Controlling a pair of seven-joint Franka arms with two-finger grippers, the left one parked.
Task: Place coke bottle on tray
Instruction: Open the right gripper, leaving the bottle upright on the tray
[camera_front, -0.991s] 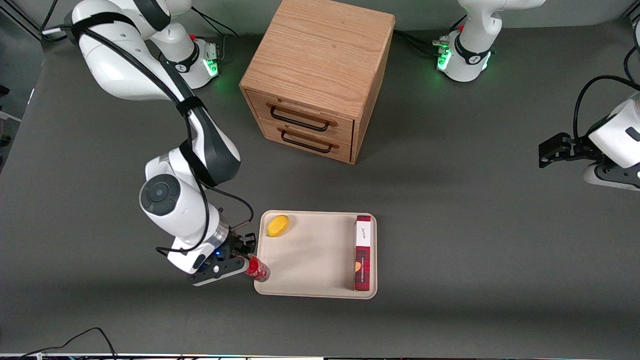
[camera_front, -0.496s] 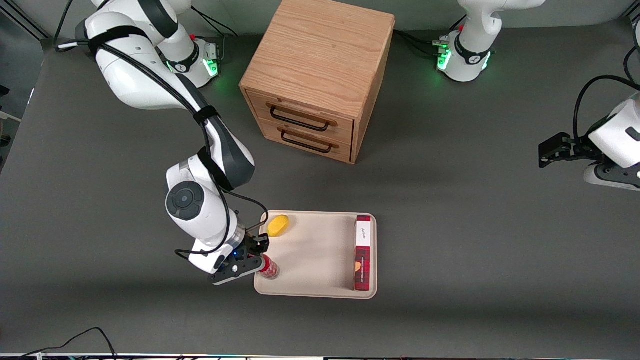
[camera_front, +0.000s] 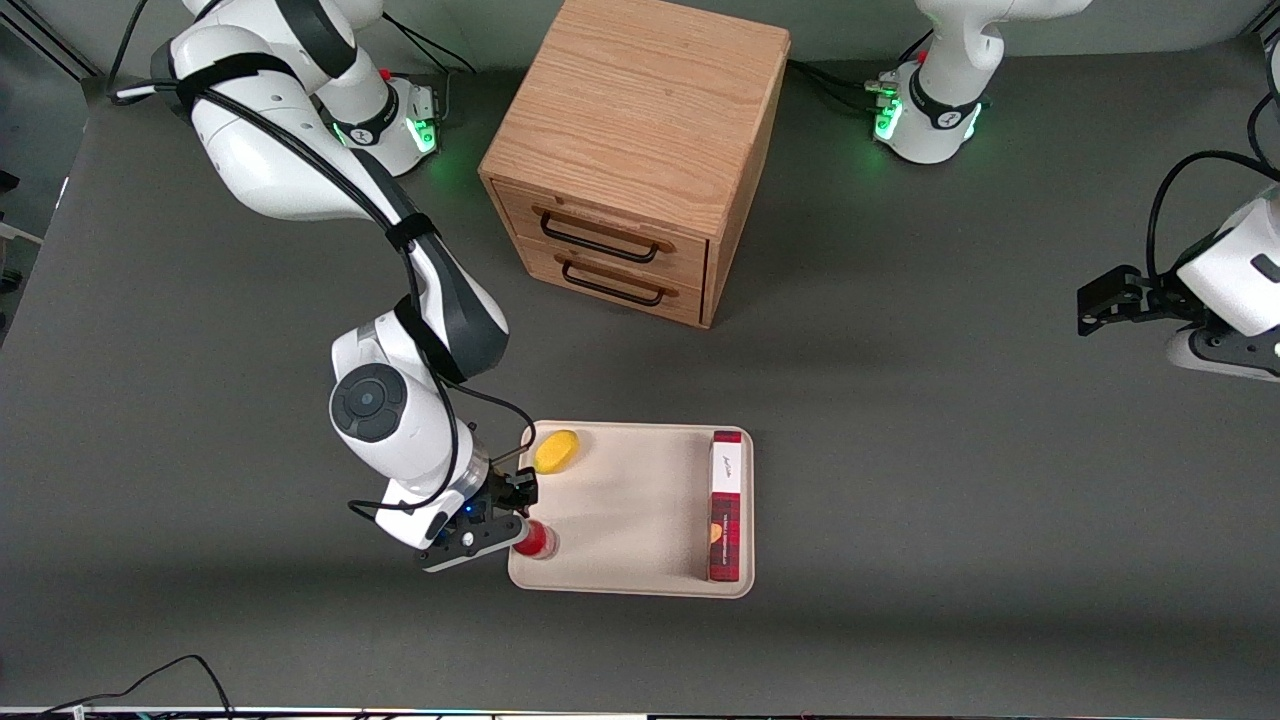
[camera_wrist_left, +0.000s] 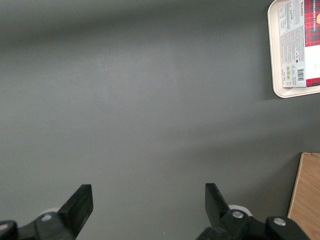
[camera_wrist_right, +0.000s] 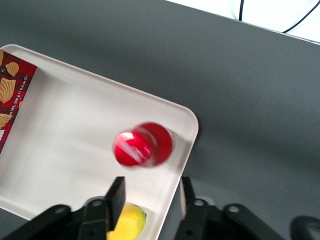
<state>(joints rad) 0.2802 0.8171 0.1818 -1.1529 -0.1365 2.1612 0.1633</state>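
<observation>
1. Front view: the gripper (camera_front: 520, 522) sits right at the tray (camera_front: 640, 570) corner nearest the working arm's end of the table. Just off its tips is the coke bottle (camera_front: 535, 539), seen cap-up, inside the rim at the tray's camera-side corner. A yellow lemon-like object (camera_front: 556, 451) lies in the corner farther from the camera, and a red plaid box (camera_front: 727, 505) runs along the tray's edge toward the parked arm's end. That leaves this near corner as an easy free spot, which likely explains the drop point. The wooden drawer cabinet (camera_front: 633, 160) stands well apart, farther from the camera.

2. Left wrist view: only bare table, a slice of the tray (camera_wrist_left: 276, 60) with the plaid box (camera_wrist_left: 299, 45) on it, and a cabinet edge (camera_wrist_left: 306, 197). Nothing of the bottle here.

3. Right wrist view: here's the telling shot! The bottle (camera_wrist_right: 144, 145) is blurred, upright or nearly so, over the tray floor (camera_wrist_right: 65, 145) just inside the rounded corner. The gripper (camera_wrist_right: 150, 195) has its fingers spread, and the bottle sits clear of both fingers (camera_wrist_right: 116, 192), so it looks let go, not pinched. The lemon (camera_wrist_right: 127, 222) peeks out beside one finger. Whether the bottle has settled I cannot tell; the blur hints at a wobble.
</observation>
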